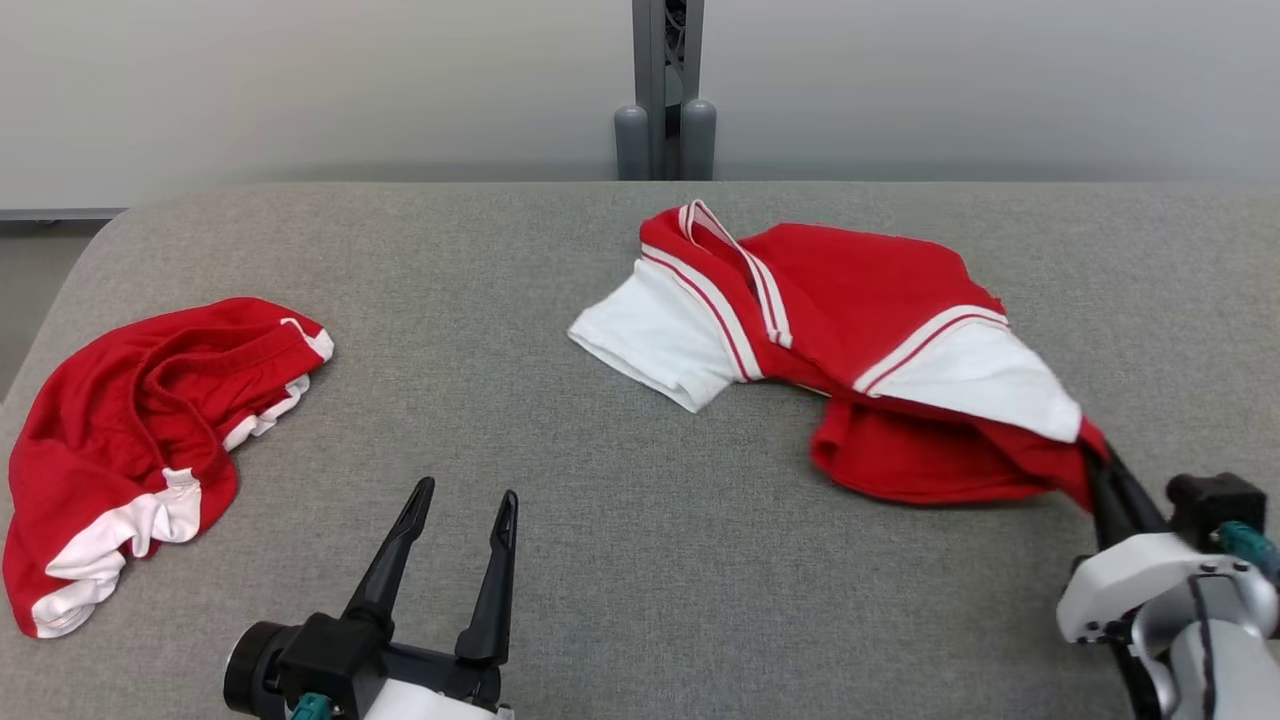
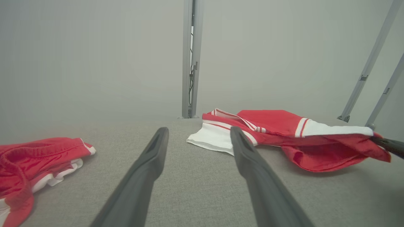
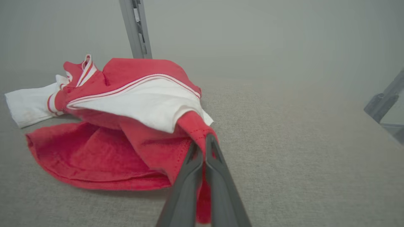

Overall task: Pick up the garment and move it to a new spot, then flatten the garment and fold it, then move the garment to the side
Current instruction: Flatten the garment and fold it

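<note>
- Right gripper (image 1: 1098, 462) sits at the lower right of the head view, its two dark fingers pressed together with no gap between them, clamped on a red edge of the garment (image 1: 850, 300).
- In the right wrist view the pinched cloth bunches into a red peak at the fingertips. A strip of red hangs down between the fingers toward the bottom edge of the frame.
- Which part is pinched is hard to tell; it looks like a stitched red edge, perhaps the hem.
- The garment is a red shirt with white sleeves and red-and-white striped trim. It lies crumpled on the grey fabric table (image 1: 600, 600), right of centre in the head view.
- One white sleeve spreads flat toward the middle of the frame, and the other white panel lies on top, just beside the right gripper.
- In the left wrist view the gripped corner, at the right edge of the frame, is raised off the table with a shadow beneath it. The rest of the shirt rests on the surface.
- Left gripper (image 1: 467, 492) is at the lower centre-left of the head view — fingers spread wide, nothing between them, well apart from the garment.
- A second red garment (image 1: 110, 420) with white trim lies heaped at the left edge of the table.
- A grey post (image 1: 665, 90) stands behind the table at the top centre.
</note>
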`<state>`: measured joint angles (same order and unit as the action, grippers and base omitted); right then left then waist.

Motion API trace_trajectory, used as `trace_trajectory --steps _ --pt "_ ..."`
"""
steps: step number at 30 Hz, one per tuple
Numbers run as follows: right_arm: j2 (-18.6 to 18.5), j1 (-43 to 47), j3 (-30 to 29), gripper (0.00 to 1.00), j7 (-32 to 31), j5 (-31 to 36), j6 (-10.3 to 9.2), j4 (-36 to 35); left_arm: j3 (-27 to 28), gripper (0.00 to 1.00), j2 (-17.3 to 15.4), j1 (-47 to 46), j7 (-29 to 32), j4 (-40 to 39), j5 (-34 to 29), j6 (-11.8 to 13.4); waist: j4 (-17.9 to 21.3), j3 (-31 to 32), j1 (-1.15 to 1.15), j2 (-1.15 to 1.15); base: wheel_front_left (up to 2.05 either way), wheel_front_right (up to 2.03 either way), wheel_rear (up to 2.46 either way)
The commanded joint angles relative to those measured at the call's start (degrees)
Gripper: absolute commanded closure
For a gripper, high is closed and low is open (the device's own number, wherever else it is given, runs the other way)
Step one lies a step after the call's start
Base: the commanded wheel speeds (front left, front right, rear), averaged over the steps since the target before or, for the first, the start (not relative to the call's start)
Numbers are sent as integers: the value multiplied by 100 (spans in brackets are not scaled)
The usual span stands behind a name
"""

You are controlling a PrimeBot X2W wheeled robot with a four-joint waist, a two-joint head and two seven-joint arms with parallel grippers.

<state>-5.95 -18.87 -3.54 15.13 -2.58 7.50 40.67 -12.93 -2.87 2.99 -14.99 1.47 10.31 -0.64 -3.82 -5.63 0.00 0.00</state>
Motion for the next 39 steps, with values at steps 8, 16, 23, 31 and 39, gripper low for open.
trace_trajectory --steps 8,16,23,31,39 --pt "-677 -482 -1121 100 9 445 -1 -130 42 0 -14 -171 -21 -9 -102 -63 32 -108 0 0 0 0 0" --pt "-377 -845 -2013 0 9 1164 -1 -119 31 0 -12 -255 -21 -8 -120 -91 175 -243 0 0 0 0 0" --pt "100 -538 -1620 0 8 1236 -1 -679 77 0 -12 -269 -21 10 -124 -85 375 -250 0 0 0 0 0" --pt "276 244 -135 0 8 254 -1 -1704 127 0 -11 -193 -21 66 163 15 594 -64 0 0 0 0 0" --pt "286 1070 623 0 8 -183 -1 -2509 130 0 -12 -112 -21 180 518 213 630 148 0 0 0 0 0"
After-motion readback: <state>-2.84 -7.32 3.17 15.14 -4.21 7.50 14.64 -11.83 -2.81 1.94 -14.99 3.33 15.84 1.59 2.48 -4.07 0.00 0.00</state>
